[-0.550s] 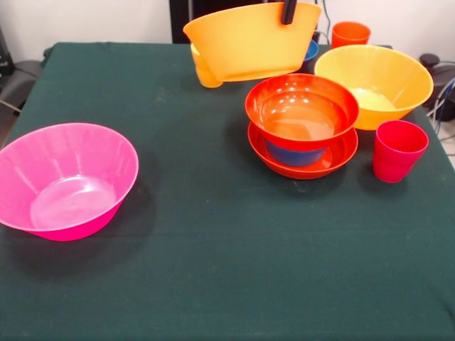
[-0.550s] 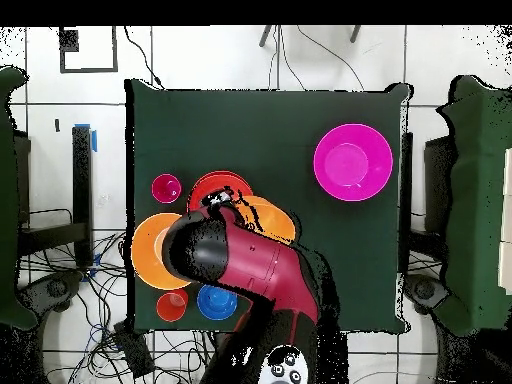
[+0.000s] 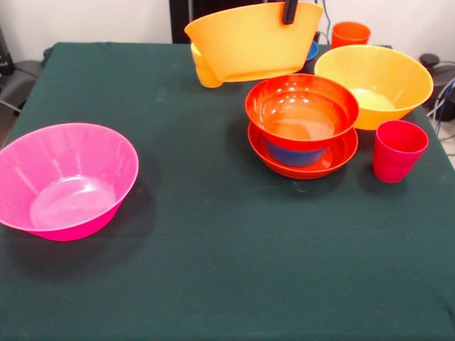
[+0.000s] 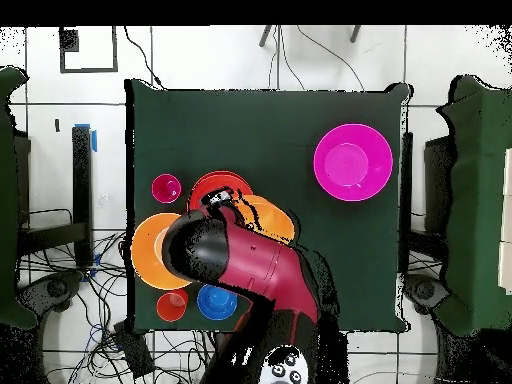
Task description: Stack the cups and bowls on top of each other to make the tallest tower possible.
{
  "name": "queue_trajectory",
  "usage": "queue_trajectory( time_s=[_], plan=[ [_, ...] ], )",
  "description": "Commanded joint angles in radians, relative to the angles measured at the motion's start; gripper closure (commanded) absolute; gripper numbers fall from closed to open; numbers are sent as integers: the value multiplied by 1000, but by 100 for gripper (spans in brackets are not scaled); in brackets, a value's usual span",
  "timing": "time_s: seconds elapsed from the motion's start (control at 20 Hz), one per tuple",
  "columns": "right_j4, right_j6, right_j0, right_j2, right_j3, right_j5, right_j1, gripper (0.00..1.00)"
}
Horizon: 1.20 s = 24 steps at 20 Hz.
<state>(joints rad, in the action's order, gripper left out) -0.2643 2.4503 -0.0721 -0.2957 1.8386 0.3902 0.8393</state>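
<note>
A large orange-yellow bowl hangs tilted in the air above the far side of the green-clothed table, its rim pinched by the black hand, which is closed on the rim and enters the front view only as a dark finger at the top edge. Directly below and to the right of the lifted bowl sits a short pile: a shallow red-orange bowl resting on a small blue bowl, which in turn sits inside a second shallow red-orange bowl on the table. A yellow cup stands behind the lifted bowl and is mostly hidden by it, and only a sliver of another blue bowl shows past its right edge. The second large orange-yellow bowl stands empty at the right, touching or nearly touching the pile, with an orange cup behind it and a red-pink cup just in front of it. The large pink bowl sits empty and well apart at the near left. From overhead, the red and black arm covers most of the pile and the held bowl, so the grip itself cannot be made out there; the pink bowl lies alone across the table.
</note>
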Motion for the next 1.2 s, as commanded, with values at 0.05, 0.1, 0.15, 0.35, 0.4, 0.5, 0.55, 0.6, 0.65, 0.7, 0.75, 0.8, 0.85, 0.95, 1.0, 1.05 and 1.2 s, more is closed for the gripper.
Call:
queue_trajectory(
  time_s=[0.05,0.1,0.15,0.35,0.4,0.5,0.55,0.6,0.65,0.7,0.75,0.8,0.85,0.95,1.0,1.05,1.2],
  plan=[
    [-25,151,-12,51,48,13,-8,100],
    [-25,150,-12,50,47,16,-6,100],
    [-25,149,-13,49,47,19,-5,100],
    [-27,150,-13,52,50,18,-3,100],
    [-28,151,-13,52,50,18,-2,100],
    [-30,151,-12,55,51,16,-1,100],
    [-34,149,-9,62,54,11,2,100],
    [-38,147,-6,67,57,11,6,100],
    [-41,148,-5,70,58,10,8,100],
    [-45,148,-4,75,59,9,10,100],
    [-49,148,-4,77,60,11,12,100],
    [-51,148,-5,79,60,13,14,100],
    [-55,148,-5,81,61,15,17,100],
    [-68,147,1,96,69,16,25,100],
    [-71,144,3,101,72,13,27,100],
    [-74,141,5,105,75,10,29,100],
    [-83,135,8,111,83,2,31,100]
  ],
)
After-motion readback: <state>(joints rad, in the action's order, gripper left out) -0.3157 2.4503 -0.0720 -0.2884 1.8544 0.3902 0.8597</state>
